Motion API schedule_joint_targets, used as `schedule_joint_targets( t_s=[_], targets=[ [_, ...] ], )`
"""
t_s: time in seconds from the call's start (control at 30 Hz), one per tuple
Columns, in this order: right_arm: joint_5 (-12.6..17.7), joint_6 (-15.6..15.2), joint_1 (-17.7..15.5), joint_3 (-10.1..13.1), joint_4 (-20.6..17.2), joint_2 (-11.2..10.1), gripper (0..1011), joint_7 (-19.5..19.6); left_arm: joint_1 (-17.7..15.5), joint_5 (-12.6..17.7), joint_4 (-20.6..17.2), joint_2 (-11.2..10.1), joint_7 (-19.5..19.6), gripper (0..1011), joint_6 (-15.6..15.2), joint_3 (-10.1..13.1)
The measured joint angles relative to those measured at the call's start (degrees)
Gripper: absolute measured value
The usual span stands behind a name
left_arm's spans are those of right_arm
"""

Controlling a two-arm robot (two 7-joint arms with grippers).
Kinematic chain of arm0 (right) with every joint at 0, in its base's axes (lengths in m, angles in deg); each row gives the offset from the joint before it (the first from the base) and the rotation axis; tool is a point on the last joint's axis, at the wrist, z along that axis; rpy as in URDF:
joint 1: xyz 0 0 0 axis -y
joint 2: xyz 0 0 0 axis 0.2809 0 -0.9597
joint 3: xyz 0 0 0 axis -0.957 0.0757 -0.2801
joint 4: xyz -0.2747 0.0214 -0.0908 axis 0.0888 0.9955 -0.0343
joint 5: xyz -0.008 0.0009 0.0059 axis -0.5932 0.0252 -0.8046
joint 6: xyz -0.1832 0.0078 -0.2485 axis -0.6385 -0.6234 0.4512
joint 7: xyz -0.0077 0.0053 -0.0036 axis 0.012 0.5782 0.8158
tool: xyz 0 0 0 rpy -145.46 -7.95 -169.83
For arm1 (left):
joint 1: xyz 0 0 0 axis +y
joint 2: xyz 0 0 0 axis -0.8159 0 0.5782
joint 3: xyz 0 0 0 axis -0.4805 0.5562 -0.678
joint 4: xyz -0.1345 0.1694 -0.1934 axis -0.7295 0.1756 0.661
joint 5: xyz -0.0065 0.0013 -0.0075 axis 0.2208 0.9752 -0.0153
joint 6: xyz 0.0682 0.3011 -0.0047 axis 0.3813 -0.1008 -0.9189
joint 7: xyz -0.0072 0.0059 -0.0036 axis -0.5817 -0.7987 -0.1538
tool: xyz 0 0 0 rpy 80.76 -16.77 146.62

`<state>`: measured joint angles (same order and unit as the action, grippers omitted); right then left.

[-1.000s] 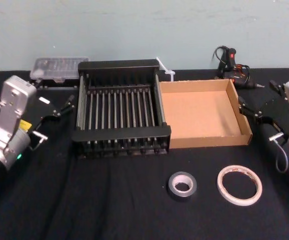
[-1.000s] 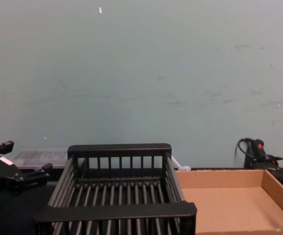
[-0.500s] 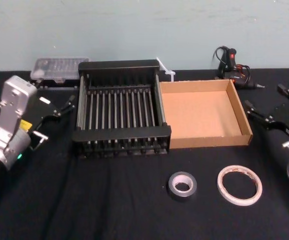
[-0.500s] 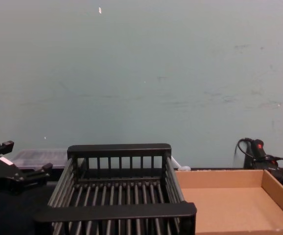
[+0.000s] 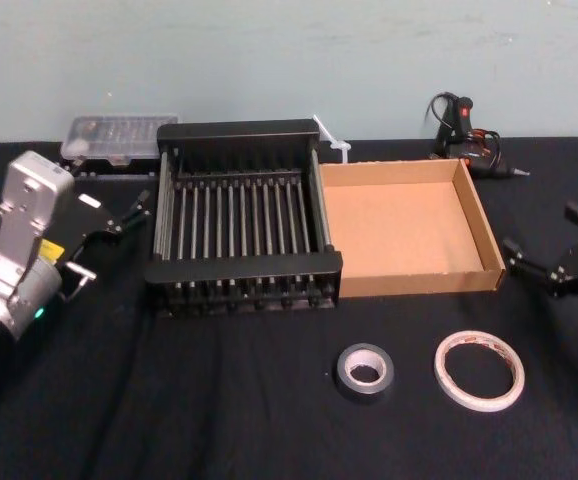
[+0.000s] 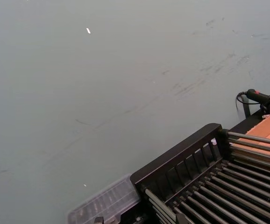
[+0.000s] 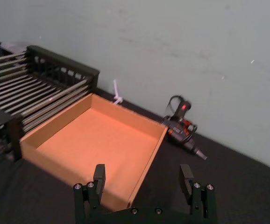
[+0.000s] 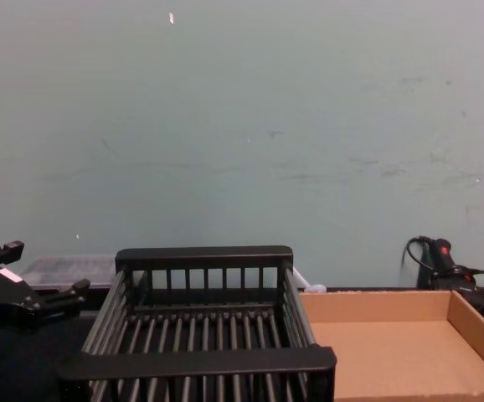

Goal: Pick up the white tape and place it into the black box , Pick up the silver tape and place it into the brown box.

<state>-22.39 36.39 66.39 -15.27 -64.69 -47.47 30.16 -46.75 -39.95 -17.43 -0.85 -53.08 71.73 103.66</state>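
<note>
Thin whitish ring of white tape [image 5: 478, 370] flat before the brown box [image 5: 484, 235], right corner, thicker grey silver tape [image 5: 365, 370] before its left corner, right gripper [image 7: 143, 171] just right of it, left gripper [image 5: 132, 212] far left, both spread wide, empty

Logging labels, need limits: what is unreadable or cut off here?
Print inside the white tape: too small, head view.
Clear case contents behind the black box: too small, head view.
Arm behind the right gripper: cut by head view's right edge.
Brown box near wall: cut by chest view's bottom edge.
</note>
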Motion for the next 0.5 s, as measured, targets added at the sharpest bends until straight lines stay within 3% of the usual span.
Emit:
schedule_joint_targets(
  t_s=[0.3, 0.5],
  targets=[
    [2.25, -3.69, -4.12, 1.81, -2.36, -1.16, 1003, -3.00, 0.00, 0.00, 0.00, 0.00, 0.00, 1001, 0.00, 0.00],
    [2.48, -6.42, -4.67, 1.86, -2.43, -1.35, 1002, -4.74, 0.00, 0.00, 0.00, 0.00, 0.00, 1001, 0.00, 0.00]
  ],
)
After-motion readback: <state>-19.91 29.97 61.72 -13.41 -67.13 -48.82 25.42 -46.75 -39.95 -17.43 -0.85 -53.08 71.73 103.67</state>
